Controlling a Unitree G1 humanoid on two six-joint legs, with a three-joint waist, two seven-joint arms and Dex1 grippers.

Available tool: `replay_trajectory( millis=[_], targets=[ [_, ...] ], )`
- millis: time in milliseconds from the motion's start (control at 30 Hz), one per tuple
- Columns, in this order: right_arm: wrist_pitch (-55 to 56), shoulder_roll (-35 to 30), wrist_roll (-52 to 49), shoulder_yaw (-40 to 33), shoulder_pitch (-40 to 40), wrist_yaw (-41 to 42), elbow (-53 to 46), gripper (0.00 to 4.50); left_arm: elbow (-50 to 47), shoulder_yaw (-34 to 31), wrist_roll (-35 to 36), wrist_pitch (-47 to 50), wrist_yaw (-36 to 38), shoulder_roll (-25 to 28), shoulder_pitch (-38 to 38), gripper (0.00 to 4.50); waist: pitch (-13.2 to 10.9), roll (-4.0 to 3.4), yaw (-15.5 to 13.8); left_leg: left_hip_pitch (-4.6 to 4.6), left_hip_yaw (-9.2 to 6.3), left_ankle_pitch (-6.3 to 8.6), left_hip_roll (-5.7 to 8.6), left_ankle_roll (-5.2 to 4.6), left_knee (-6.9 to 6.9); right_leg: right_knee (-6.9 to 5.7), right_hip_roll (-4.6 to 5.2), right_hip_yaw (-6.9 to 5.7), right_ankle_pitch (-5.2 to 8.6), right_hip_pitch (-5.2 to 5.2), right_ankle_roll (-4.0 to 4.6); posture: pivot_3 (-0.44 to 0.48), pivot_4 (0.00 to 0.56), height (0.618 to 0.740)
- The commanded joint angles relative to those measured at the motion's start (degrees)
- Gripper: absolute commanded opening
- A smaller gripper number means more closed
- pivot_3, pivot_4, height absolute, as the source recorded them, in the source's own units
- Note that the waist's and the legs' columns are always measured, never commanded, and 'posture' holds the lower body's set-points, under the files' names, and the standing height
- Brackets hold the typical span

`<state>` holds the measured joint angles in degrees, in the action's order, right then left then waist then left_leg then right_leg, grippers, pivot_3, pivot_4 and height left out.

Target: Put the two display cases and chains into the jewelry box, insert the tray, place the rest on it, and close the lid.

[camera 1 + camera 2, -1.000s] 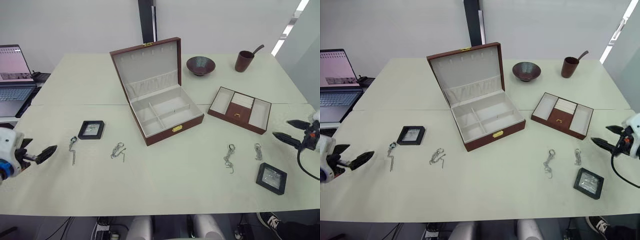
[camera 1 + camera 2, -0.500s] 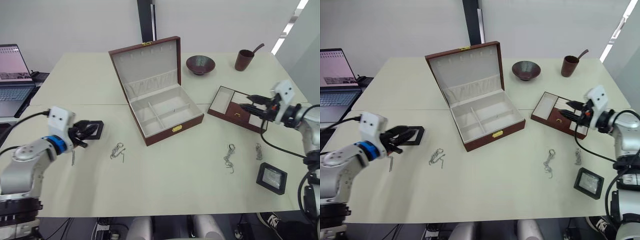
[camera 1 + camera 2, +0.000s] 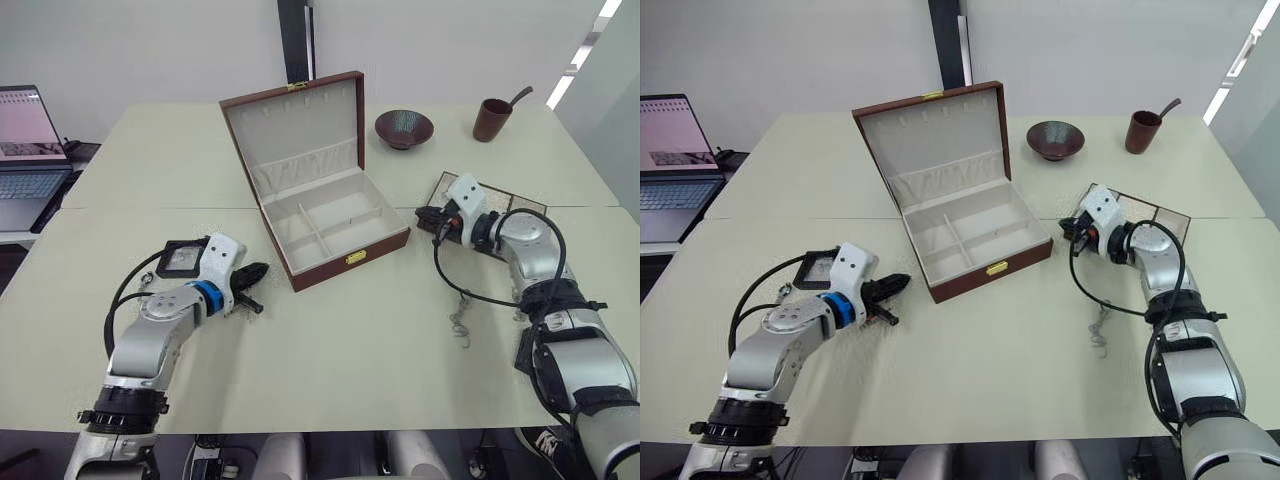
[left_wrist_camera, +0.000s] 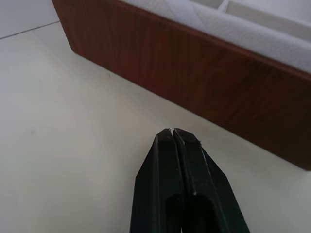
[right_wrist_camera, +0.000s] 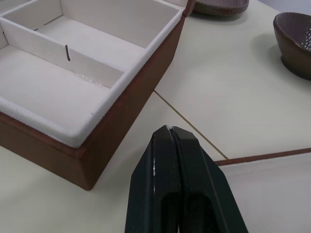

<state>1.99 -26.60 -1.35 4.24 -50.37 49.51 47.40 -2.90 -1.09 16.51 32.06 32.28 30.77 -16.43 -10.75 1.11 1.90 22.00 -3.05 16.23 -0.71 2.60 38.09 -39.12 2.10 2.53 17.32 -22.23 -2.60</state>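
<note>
The jewelry box [image 3: 345, 262] stands open at the table's centre, its cream compartments bare and its lid [image 3: 295, 125] upright behind. My left gripper [image 3: 263, 269] is shut on nothing, its tip just left of the box's front wall [image 4: 204, 82]. My right gripper [image 3: 1064, 225] is also shut and empty, close to the box's right corner. One display case [image 3: 180, 257] lies behind my left arm. The tray [image 3: 1168, 213] sits beyond my right forearm, partly hidden by it. A silver chain [image 3: 460, 326] lies under my right arm.
A dark bowl [image 3: 404, 128] and a brown cup [image 3: 490, 118] with a spoon stand at the back right. A laptop [image 3: 22, 140] sits on the far left. Pale open tabletop stretches in front of the box.
Both arms have swung inward from the table's sides to either side of the box. Both grippers have gone from open to shut, taking hold of nothing.
</note>
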Motion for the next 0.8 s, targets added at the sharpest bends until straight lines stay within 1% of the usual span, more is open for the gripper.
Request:
replay_trajectory(
  millis=[33, 167, 267, 433, 600, 800],
  targets=[
    [1.4, 0.8, 0.4, 0.9, -0.7, 1.8, -0.7, 0.02, -0.7, 1.1, -0.9, -1.0, -0.1, -1.3, -2.2, 0.0, 0.0, 0.0, 0.0, 0.0, 0.0, 0.0, 0.0, 0.0, 0.0, 0.0, 0.0, 0.01, 0.0, 0.0, 0.0, 0.0, 0.15, 0.74],
    [0.3, 1.2, -0.4, 1.2, 0.4, 4.2, -2.5, 0.02, -0.5, 1.9, -1.3, -1.1, 0.6, -2.4, -3.3, 0.0, 0.0, 0.0, 0.0, 0.01, 0.0, 0.0, -0.01, 0.0, 0.01, 0.0, 0.05, 0.02, 0.0, 0.0, 0.0, 0.0, 0.15, 0.74],
    [-2.5, 0.9, -2.8, 1.3, 3.5, 8.7, -7.6, 0.02, -1.2, 2.8, -1.2, -0.8, 1.8, -2.8, -3.5, 0.0, 0.0, 0.0, -0.1, 0.02, -0.05, 0.0, -0.01, 0.0, 0.01, 0.0, 0.04, -0.02, 0.0, 0.01, 0.0, 0.0, 0.15, 0.74],
    [-8.8, -0.1, -6.2, 1.1, 8.7, 12.7, -18.1, 0.02, -3.4, 4.2, -0.5, 0.7, 4.4, -2.8, -3.2, 0.0, 0.0, 0.0, -0.2, 0.03, -0.06, 0.01, 0.0, -0.02, 0.0, 0.02, 0.08, -0.01, 0.0, 0.02, 0.0, 0.0, 0.15, 0.74],
    [-14.5, -1.3, -8.2, 1.1, 13.7, 14.1, -27.3, 0.02, -4.8, 5.2, -0.7, 1.8, 5.7, -2.7, -3.3, 0.0, 0.0, -0.01, -0.2, 0.02, -0.08, 0.05, 0.0, -0.09, 0.0, 0.01, 0.07, -0.02, 0.0, 0.02, 0.0, 0.0, 0.15, 0.74],
    [-19.8, -2.7, -10.0, 0.2, 19.1, 13.4, -36.2, 0.02, -5.5, 5.9, -0.6, 2.9, 7.4, -2.3, -3.3, 0.0, 0.0, -0.01, -0.2, 0.02, -0.1, 0.05, 0.02, -0.1, 0.01, 0.02, 0.06, -0.03, 0.0, 0.04, 0.0, 0.0, 0.15, 0.74]
  ],
)
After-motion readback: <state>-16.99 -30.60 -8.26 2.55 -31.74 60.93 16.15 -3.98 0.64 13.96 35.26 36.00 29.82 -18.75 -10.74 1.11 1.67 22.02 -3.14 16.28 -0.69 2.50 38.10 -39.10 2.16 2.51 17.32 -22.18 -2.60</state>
